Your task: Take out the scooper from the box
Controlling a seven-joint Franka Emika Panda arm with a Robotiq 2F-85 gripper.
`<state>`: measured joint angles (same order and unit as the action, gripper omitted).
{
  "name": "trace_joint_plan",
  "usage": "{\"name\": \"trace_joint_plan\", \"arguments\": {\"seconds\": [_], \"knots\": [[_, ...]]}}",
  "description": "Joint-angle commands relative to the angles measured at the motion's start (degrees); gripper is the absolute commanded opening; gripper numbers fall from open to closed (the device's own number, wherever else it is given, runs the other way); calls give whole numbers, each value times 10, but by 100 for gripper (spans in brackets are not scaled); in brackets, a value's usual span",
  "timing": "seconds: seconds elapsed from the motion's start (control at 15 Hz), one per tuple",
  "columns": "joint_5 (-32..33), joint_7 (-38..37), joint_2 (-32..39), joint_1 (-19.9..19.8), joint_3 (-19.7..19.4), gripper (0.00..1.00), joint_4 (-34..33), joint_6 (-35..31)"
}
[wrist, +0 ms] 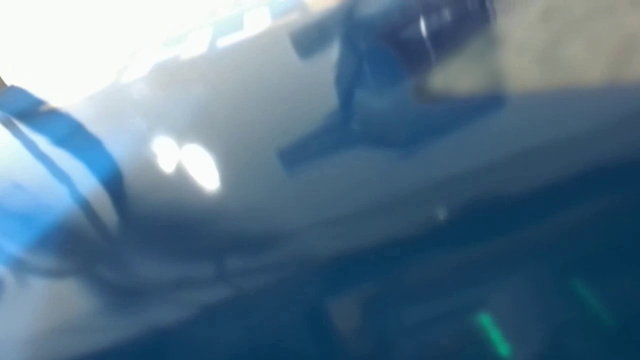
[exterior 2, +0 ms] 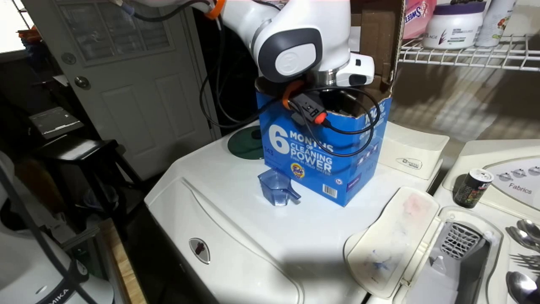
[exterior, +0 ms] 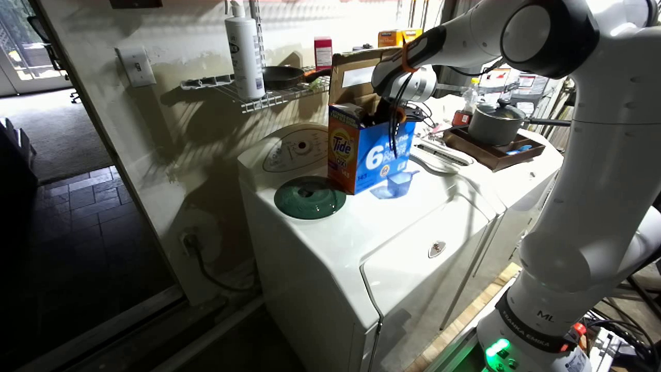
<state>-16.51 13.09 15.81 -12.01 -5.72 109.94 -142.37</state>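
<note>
Jaws hidden, apparently inside blue box (exterior 2: pixel 320 173); whether open or closed cannot be told. Around jaws: box could be struck, dragged or tipped by sideways shift. Beside jaws: cable (exterior 2: pixel 231 126) could be snagged on box edge during lift. Outside box, lower than jaws: blue scooper (exterior 2: pixel 274 188) seen on tabletop (exterior 2: pixel 316 236), could be knocked by box; search inside might be wasted.

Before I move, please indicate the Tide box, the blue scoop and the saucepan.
Tide box (exterior 2: pixel 310 162): in an exterior view, lettered panel.
Blue scoop (exterior 2: pixel 273 193): in an exterior view, cup wall.
Saucepan (exterior: pixel 493 128): in an exterior view, outer wall.
</note>
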Motion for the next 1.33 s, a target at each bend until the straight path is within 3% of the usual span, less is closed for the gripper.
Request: {"name": "trace_joint_plan", "arguments": {"seconds": [0.0, 0.13, 0.27, 0.4, 0.47, 0.67, 1.27], "knots": [[-6, 10, 15, -8, 9, 100, -18, 4], [-6, 10, 15, -8, 9, 94, -19, 4], [-6, 11, 16, -9, 9, 75, -19, 5], [-6, 10, 16, -9, 9, 72, -19, 6], [-5, 9, 16, -8, 8, 87, -19, 6], [-4, 7, 17, -8, 8, 99, -19, 7], [13, -4, 18, -6, 1, 100, -25, 18]]}}
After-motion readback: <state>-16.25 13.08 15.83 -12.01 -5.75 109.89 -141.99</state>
